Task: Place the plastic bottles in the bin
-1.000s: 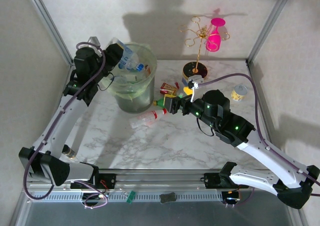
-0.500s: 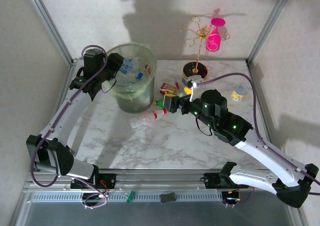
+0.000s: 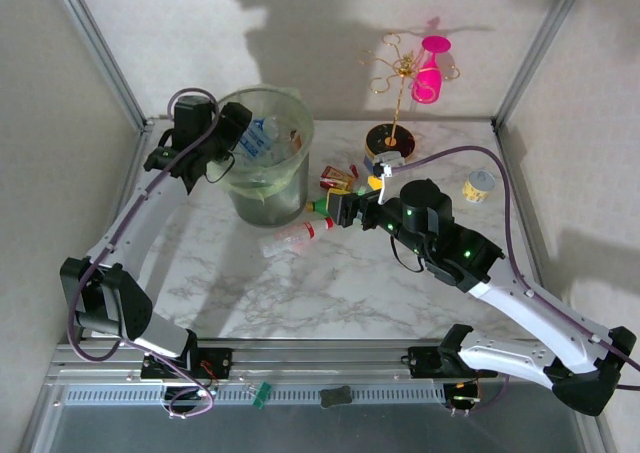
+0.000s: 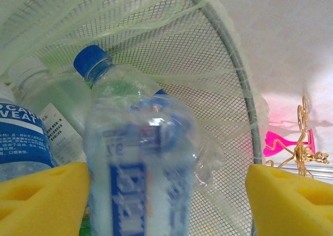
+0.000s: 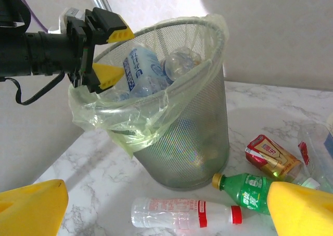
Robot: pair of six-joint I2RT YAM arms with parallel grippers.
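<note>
Now the left gripper (image 3: 235,133) is hanging at the left rim of the bin (image 3: 272,198), lower than a second ago, when it was carrying the blue-labelled bottle (image 4: 138,194) tilted above the rim. Its jaws are spreading wide: the bottle is brushing one yellow pad and standing well apart from the other, so nothing is clamped. The bottle is lying inside the bin among other bottles, cap pointing away from the gripper. The right gripper (image 3: 338,209) is hovering where it was, jaws fully apart and empty, high above the clear red-capped bottle (image 3: 297,236) and the green bottle (image 5: 250,189), both lying on the table (image 3: 350,283) beside the bin.
</note>
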